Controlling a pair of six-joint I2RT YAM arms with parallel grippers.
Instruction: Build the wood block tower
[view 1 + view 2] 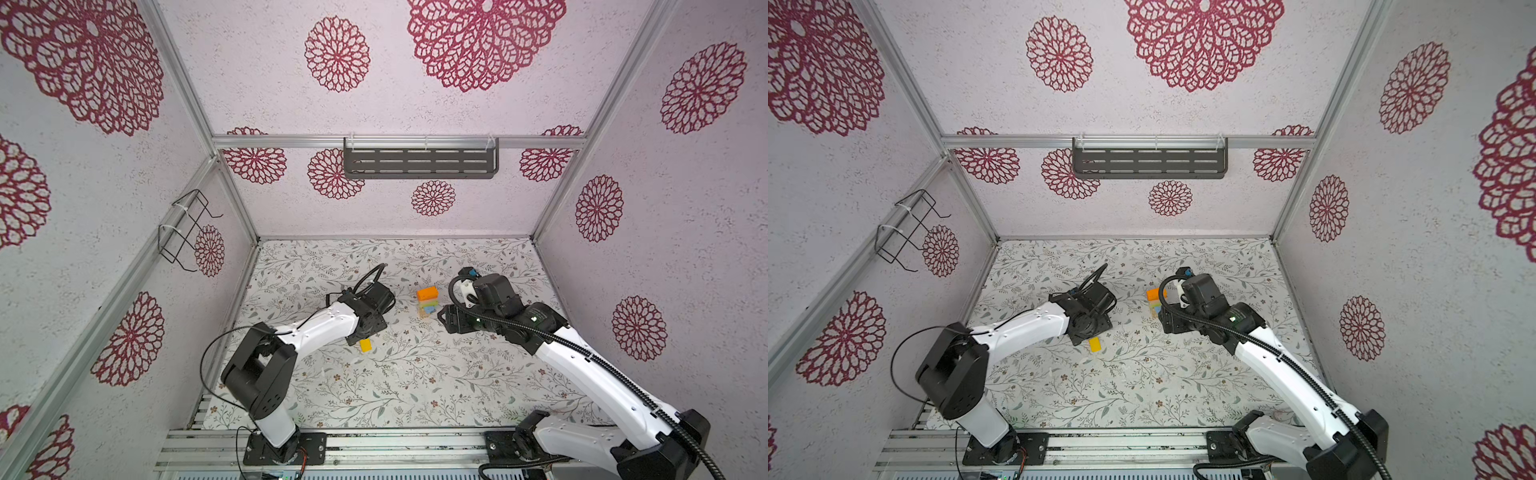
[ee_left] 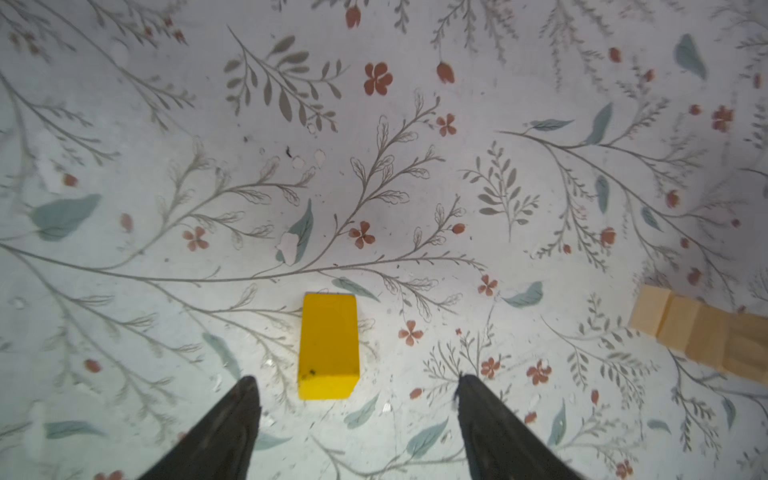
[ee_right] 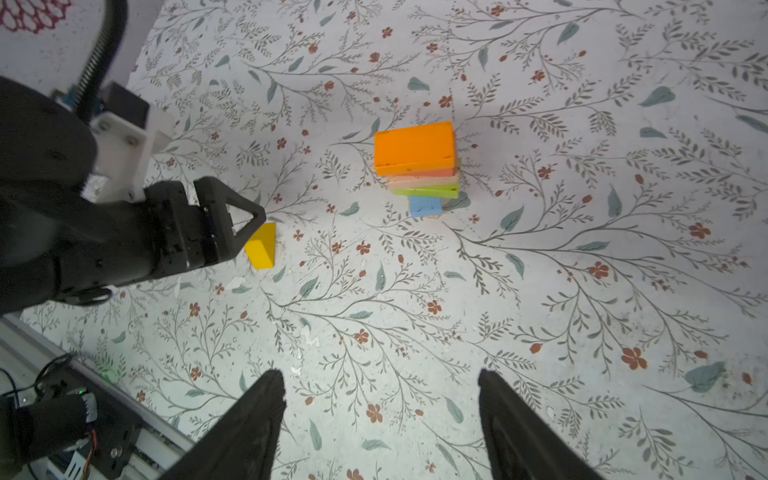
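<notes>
Standing near the middle of the floral desk point(image 1: 415, 374), the wood block tower point(image 3: 419, 166) stacks smooth painted bars: orange on top, then red-orange, plain, lime green, light blue. A yellow bar point(image 2: 328, 345) lies flat, sharp-edged, untouched between the parted jaws of the left gripper point(image 2: 355, 379). The right gripper point(image 3: 380, 372) gapes empty near the tower.

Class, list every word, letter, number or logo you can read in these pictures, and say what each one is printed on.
No readable text in any view.
wood block tower: painted faces plain, no letters showing.
natural wood cubes at its base: visible faces blank, somewhat blurred.
yellow block: a dark speck only, no writing.
wall shelf: slots only, no label.
</notes>
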